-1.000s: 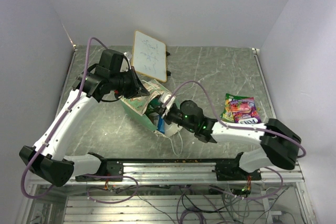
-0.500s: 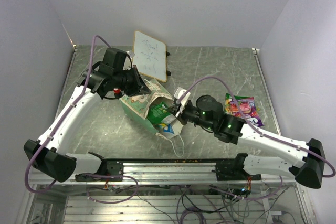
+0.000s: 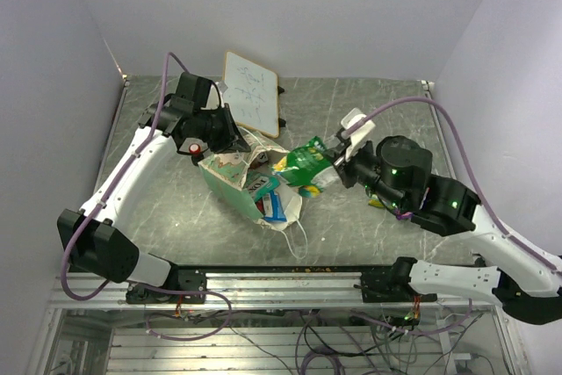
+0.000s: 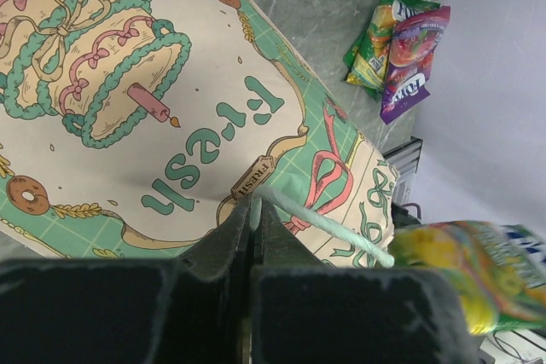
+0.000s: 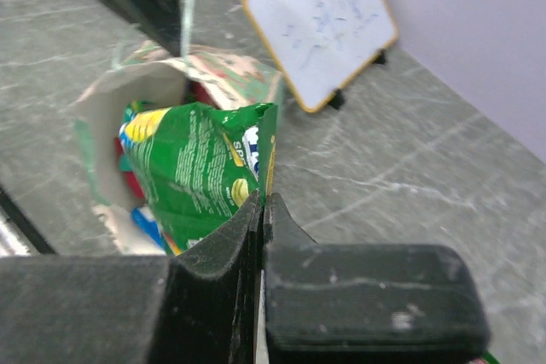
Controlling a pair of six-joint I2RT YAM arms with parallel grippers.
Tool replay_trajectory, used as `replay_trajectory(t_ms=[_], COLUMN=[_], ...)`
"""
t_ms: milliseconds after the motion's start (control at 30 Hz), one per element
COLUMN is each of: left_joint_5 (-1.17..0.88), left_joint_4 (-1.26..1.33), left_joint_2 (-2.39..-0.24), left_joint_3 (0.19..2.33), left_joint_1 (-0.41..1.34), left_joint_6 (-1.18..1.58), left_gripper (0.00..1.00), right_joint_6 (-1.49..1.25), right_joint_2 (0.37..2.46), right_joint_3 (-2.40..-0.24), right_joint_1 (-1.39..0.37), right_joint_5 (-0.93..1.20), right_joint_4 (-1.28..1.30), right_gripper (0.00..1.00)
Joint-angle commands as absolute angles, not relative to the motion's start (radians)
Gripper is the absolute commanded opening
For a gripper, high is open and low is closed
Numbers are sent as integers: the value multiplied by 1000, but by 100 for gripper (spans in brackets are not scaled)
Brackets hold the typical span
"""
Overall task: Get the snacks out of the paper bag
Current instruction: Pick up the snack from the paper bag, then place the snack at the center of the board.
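Two pincers busy: left pincer point(image 4: 254, 210) pinches the paper bag's point(image 4: 128, 125) string handle point(image 4: 328, 228) to steady it, right pincer point(image 5: 262, 210) clamps a green snack packet point(image 5: 200, 181) just outside its mouth.

seen from above, the left arm point(image 3: 132, 173) folds its elbow out at 8 o'clock, and its white forearm climbs toward 1 o'clock to a black wrist. the left gripper point(image 4: 256, 204) points toward 4 o'clock, jaws pressed together on a thin string handle point(image 4: 324, 223). the right arm point(image 3: 492, 230) bends its elbow at 4 o'clock and reaches toward 10 o'clock. the right gripper point(image 5: 263, 204) is raised, aimed at 9 o'clock, and pinches the edge of a green snack packet point(image 5: 196, 172).
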State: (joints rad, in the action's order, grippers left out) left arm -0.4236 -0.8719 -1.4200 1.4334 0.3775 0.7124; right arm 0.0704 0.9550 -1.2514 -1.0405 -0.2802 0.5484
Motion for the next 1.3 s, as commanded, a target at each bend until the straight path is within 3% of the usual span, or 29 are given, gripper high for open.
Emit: replay_trajectory(t_ms=[0, 100, 267, 600, 1000, 1267], left_joint_5=[-453, -452, -455, -473, -469, -442], left_joint_4=[-865, -865, -880, -878, -873, -899], left_joint_2=[-1426, -1422, -1420, -1402, -1420, -1442], left_joint_3=[1452, 1450, 1454, 1443, 1464, 1510], left_joint_1=[362, 362, 364, 396, 453, 467], left_joint_6=[658, 650, 638, 638, 626, 597], left_gripper=[7, 7, 7, 7, 7, 7], right_joint_6=[31, 17, -71, -475, -699, -736], right_joint_2=[977, 1085, 1234, 1272, 1104, 1072], right_joint_3=[-1345, -1404, -1441, -1397, -1020, -709], right_joint_1=[-1033, -930, -493, -214, 148, 361], right_joint_5=[-590, -703, -401, -307, -35, -20], right_joint_4=[657, 693, 662, 644, 507, 465], right_gripper=[0, 0, 0, 0, 0, 0])
